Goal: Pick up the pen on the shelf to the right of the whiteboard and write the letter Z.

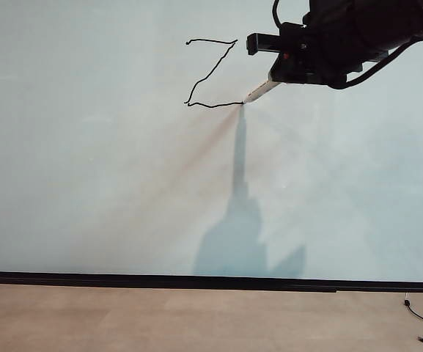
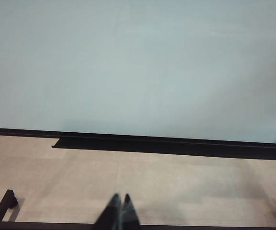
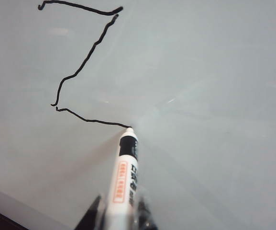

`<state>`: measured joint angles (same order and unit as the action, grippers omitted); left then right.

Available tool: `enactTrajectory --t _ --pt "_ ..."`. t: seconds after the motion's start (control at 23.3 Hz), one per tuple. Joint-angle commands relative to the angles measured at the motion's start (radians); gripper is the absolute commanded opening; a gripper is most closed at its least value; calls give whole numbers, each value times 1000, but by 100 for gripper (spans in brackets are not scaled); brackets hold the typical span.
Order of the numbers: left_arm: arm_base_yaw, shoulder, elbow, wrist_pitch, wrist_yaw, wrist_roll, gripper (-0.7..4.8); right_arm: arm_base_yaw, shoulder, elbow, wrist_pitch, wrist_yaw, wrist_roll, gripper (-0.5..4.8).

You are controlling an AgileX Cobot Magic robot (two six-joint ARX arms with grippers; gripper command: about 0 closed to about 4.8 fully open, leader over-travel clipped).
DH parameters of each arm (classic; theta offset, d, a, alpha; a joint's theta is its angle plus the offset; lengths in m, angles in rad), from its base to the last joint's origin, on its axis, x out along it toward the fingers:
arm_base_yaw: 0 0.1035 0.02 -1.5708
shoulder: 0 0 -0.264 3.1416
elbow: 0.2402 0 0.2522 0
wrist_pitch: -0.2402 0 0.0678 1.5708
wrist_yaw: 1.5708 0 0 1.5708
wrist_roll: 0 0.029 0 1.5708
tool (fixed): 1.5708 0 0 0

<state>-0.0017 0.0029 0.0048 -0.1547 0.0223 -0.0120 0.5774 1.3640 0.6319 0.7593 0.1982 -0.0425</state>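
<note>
Now right claw (image 3: 121, 215) grips pen (image 3: 123, 177), tip at letter Z (image 3: 82, 62); left claw (image 2: 118, 213) closed, empty.

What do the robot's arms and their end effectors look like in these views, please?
The right end effector is a bulky black block with a small red mark and black cables looping off it; in its wrist view only two slim dark fingers show. The left end effector shows two narrow, pointed dark fingertips. Part of the right arm's dark link shows behind its gripper; no other markings are visible.
</note>
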Motion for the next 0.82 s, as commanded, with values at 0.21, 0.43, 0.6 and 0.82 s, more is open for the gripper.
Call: enactTrajectory --t 0.21,0.43,0.6,0.82 --pt "0 0 2 6 1 4 -4 71 -113 -29 45 -70 -18 -5" --pt "0 0 2 6 0 4 -5 114 -392 -214 45 -70 -37 -5" --pt "0 0 2 6 0 4 -4 114 -578 -335 20 -57 -37 -5" --pt "0 0 2 5 0 4 -4 112 -869 -431 -206 10 -46 -5"
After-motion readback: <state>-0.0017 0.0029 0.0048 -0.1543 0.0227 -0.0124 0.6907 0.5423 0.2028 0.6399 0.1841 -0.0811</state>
